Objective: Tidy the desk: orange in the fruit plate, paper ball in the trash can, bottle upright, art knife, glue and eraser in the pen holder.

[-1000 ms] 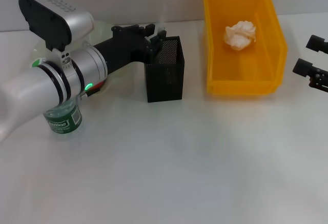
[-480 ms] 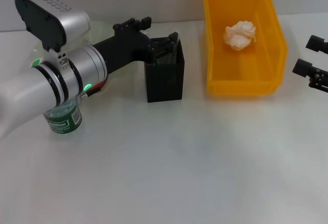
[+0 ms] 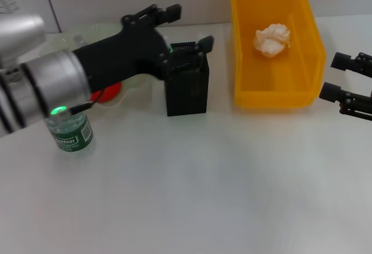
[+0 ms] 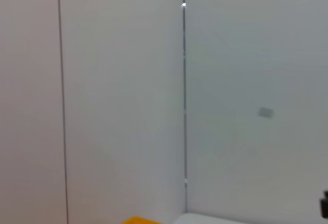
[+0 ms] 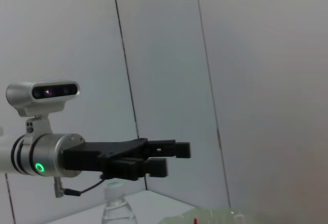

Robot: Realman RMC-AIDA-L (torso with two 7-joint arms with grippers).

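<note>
The left gripper point(image 3: 189, 28) hangs just above the black mesh pen holder point(image 3: 187, 88), its fingers spread apart with nothing between them. The bottle point(image 3: 70, 135) stands upright under that arm's wrist, with something red point(image 3: 107, 90) beside it, mostly hidden. Beyond the pen holder, the paper ball point(image 3: 271, 39) lies in the orange bin point(image 3: 276, 94). The right gripper point(image 3: 338, 78) waits near the bin's other side, fingers also apart and empty.
</note>
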